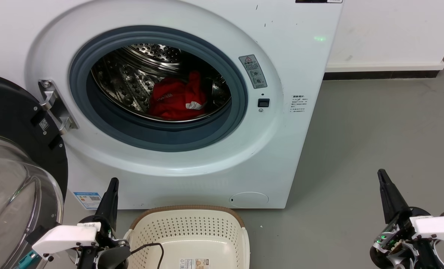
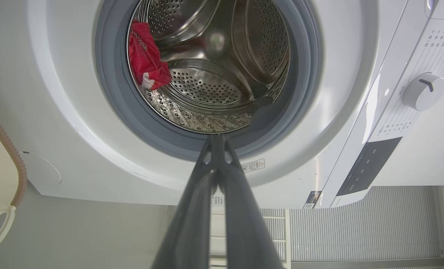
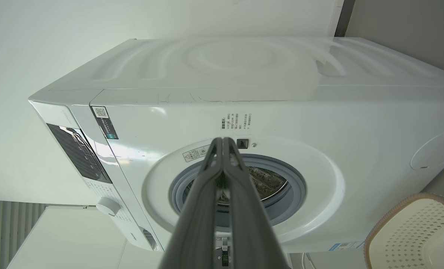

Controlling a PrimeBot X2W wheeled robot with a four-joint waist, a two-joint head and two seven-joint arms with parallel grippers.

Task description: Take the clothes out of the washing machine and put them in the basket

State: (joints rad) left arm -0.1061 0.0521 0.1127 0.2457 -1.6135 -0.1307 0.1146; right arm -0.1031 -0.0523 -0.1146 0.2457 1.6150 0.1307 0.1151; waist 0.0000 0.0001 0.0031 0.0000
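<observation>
The white washing machine (image 1: pixel 289 48) stands with its door swung open to the left. Red clothes (image 1: pixel 177 99) with white patches lie low in the steel drum; the left wrist view shows the clothes (image 2: pixel 145 56) at the drum's left side. The cream basket (image 1: pixel 192 228) sits on the floor in front of the machine, with nothing but a label on its base. My left gripper (image 1: pixel 112 183) is shut and empty, low left of the basket. My right gripper (image 1: pixel 382 175) is shut and empty, low at the right over the floor. Both are well short of the porthole.
The black-framed glass door (image 1: pixel 16 179) hangs open at the left, close to my left arm. Grey floor (image 1: pixel 375 123) stretches right of the machine up to a white wall with a dark skirting. A black cable (image 1: pixel 152 248) from my left arm hangs across the view of the basket.
</observation>
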